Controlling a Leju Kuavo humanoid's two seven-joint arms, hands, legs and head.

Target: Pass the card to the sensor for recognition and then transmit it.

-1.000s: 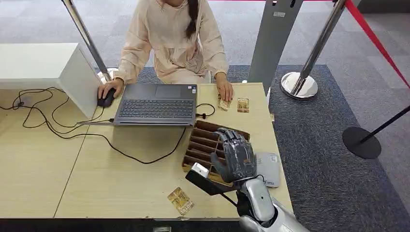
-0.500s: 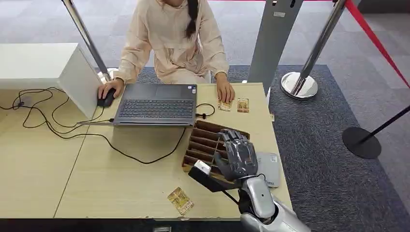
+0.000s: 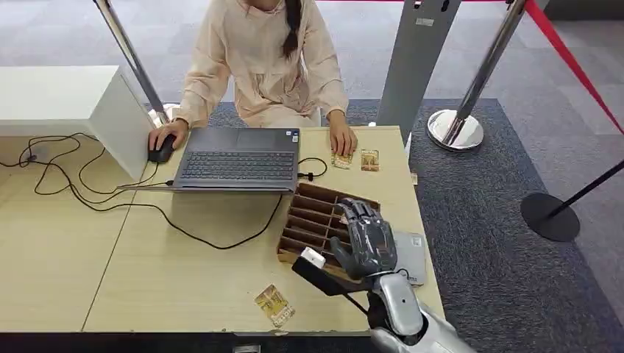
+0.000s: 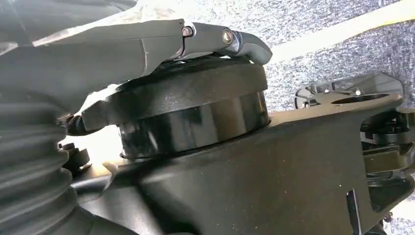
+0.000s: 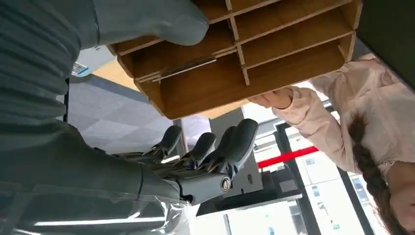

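My right hand [image 3: 367,239] hovers over the right end of the wooden slotted rack [image 3: 313,213], fingers spread and nothing in it. In the right wrist view its thumb [image 5: 147,19] and fingers [image 5: 210,147] stand apart, with the rack [image 5: 254,54] between them. The grey-white sensor [image 3: 410,254] lies on the table beside the rack, partly under the hand. One card [image 3: 274,305] lies near the table's front edge. Two more cards [image 3: 370,159] lie by the person's hand [image 3: 342,138]. The left wrist view has the ribbed cover [image 4: 29,171] of my left hand; its fingers cannot be made out.
A person sits at the far side with an open laptop [image 3: 239,159] and a mouse [image 3: 161,149]. Black cables [image 3: 88,191] run across the left of the table. A white box [image 3: 66,103] stands at far left. Stanchion posts [image 3: 456,129] stand on the carpet to the right.
My right hand has drifted a little to the right and toward the table's front edge, coming further over the sensor. The cards have not moved.
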